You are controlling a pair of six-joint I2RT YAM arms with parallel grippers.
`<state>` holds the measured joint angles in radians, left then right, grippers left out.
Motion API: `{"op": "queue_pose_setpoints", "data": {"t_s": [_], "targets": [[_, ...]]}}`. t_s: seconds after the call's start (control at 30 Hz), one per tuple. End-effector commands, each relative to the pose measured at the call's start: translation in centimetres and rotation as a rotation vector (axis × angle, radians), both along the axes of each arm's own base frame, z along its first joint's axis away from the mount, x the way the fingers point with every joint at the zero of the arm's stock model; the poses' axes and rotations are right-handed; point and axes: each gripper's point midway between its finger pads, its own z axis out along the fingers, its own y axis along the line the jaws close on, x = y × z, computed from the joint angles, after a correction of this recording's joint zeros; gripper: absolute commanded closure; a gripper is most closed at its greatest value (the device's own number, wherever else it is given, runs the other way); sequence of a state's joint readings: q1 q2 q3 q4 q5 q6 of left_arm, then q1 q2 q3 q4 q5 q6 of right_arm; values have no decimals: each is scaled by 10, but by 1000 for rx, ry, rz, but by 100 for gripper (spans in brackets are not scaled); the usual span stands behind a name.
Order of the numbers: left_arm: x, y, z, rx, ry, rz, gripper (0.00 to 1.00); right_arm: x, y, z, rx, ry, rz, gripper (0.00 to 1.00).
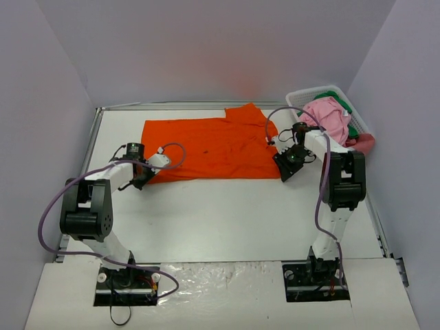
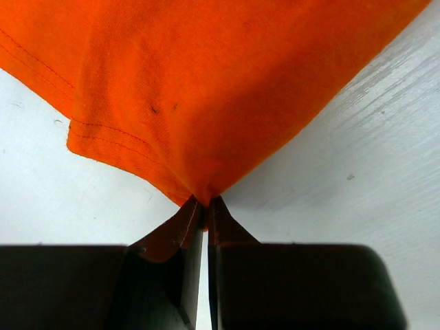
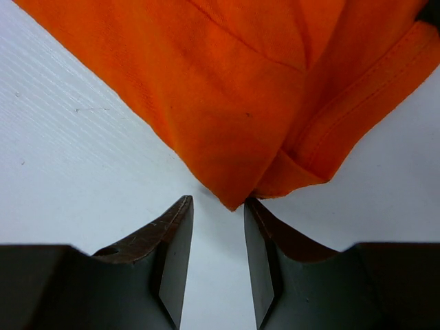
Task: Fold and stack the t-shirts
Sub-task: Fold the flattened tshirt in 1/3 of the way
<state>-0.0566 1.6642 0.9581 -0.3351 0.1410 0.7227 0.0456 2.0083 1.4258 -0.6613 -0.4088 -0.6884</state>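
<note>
The orange t-shirt (image 1: 210,148) lies spread flat across the far middle of the table. My left gripper (image 1: 142,175) is at its near left corner and is shut on that corner (image 2: 199,185). My right gripper (image 1: 283,167) is at the near right corner; its jaws stand open with the cloth tip (image 3: 230,196) just ahead of them, not pinched. A pink t-shirt (image 1: 328,117) and a green t-shirt (image 1: 349,127) lie heaped in the basket at the far right.
The white slotted basket (image 1: 302,98) stands at the far right corner, a pink cloth edge (image 1: 364,143) hanging over its near side. The table's raised rim (image 1: 93,137) runs along the left and back.
</note>
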Motion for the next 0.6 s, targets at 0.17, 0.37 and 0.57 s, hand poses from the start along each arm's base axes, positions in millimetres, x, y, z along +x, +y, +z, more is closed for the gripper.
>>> {"op": "queue_pose_setpoints", "data": {"t_s": [0.17,0.37,0.57], "targets": [[-1,3,12,-2,-10,10,97,11,-6,10,-6,-19,-5,67],[-2,2,9,-9,1,17,98,9,-6,9,15,-11,-5,67],[-3,2,7,-9,9,18,98,5,0,3,45,11,9,67]]}}
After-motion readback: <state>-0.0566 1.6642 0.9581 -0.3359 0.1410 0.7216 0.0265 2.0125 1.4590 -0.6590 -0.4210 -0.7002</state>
